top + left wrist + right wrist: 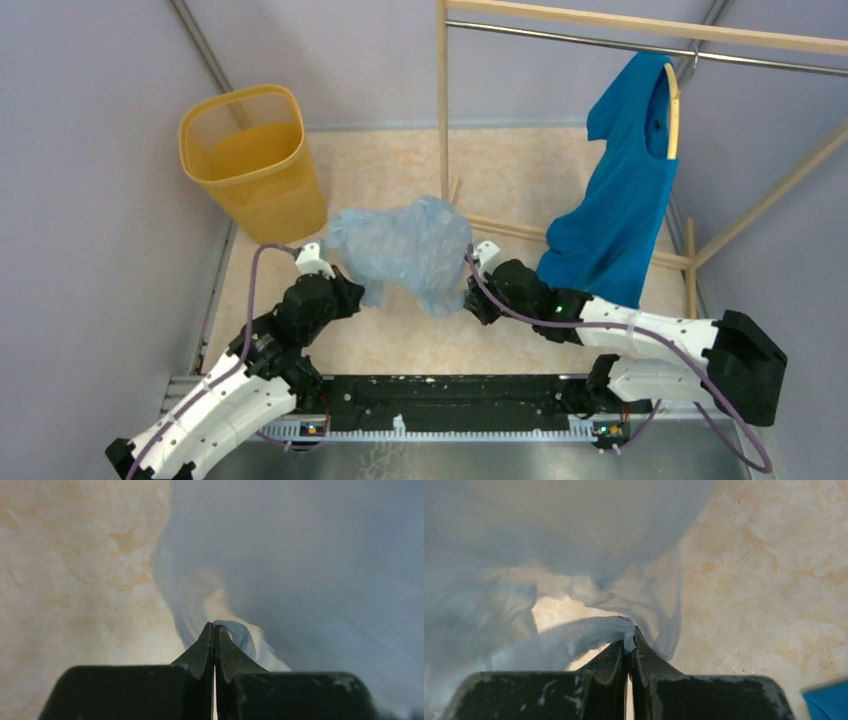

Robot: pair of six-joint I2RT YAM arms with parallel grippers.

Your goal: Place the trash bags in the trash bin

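Both grippers are clamped on film. The left gripper (214, 628) has its jaws together on a pinch of the trash bag (405, 250). The right gripper (629, 636) nips a twisted fold.

The bag hangs bunched at centre frame in the top view, between the wrists and apart from the trash bin (283, 205) at upper left.

Its long axis runs left to right, grip to grip. You cannot tell where the mouth points.

Step in hand, as judged: shake the bag open between the grippers. Move your arms as a pair with an even span, and only afterwards raise the drooping lower edge above the rim before crossing to the bin.
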